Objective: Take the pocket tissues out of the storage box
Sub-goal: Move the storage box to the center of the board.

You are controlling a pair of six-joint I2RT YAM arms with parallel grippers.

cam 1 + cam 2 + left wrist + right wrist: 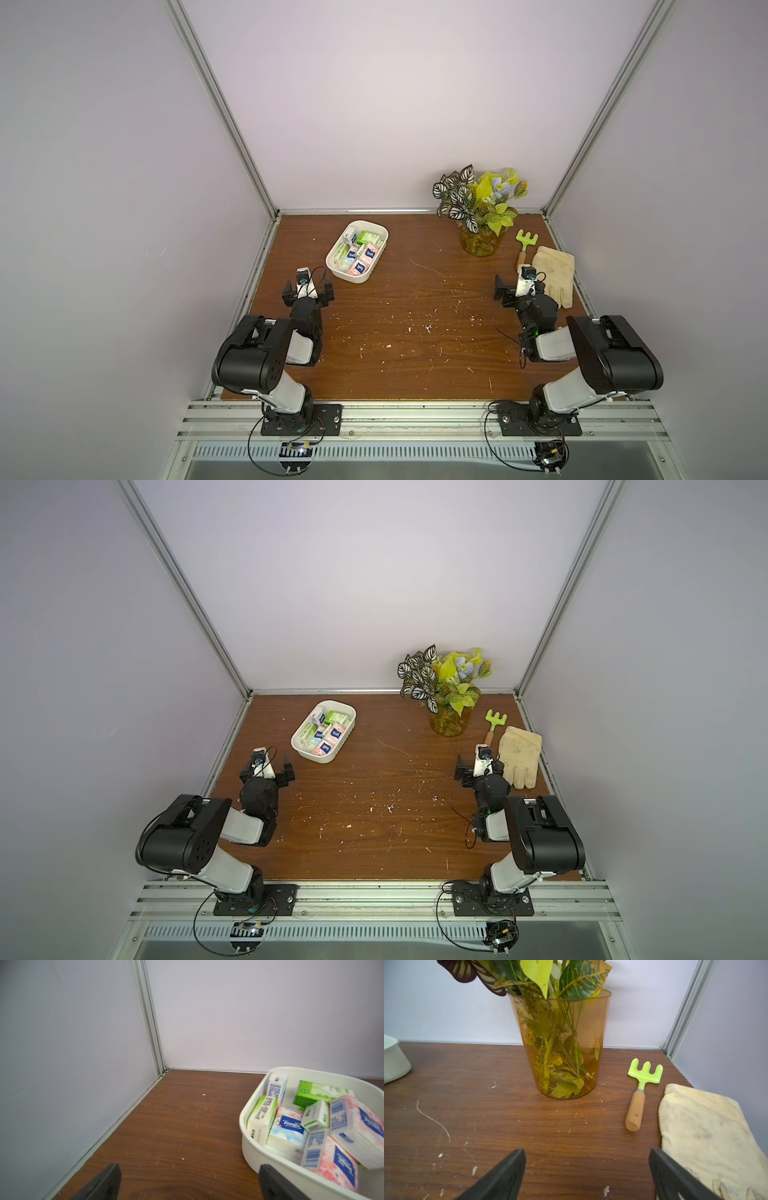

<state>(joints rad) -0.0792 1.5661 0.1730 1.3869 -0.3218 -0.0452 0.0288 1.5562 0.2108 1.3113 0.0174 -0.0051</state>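
Observation:
The white storage box (332, 268) (298, 746) stands at the back left of the brown table. Inside it lie several pocket tissues (359, 251) (326, 731), green-and-white and pink-and-white with blue patches. The left wrist view shows them loosely piled (291, 1126) inside the box wall (249, 1153). My left gripper (307, 287) (266, 771) (189, 1169) is open and empty, low over the table just in front of the box's near corner. At the right side, my right gripper (521, 286) (480, 766) (586, 1152) is open and empty, far from the box (394, 1061).
An amber vase of leaves (480, 243) (562, 1053) stands at the back right. A green hand rake (524, 245) (639, 1093) and a cream glove (555, 276) (708, 1136) lie beside my right gripper. Walls close in the left, back and right.

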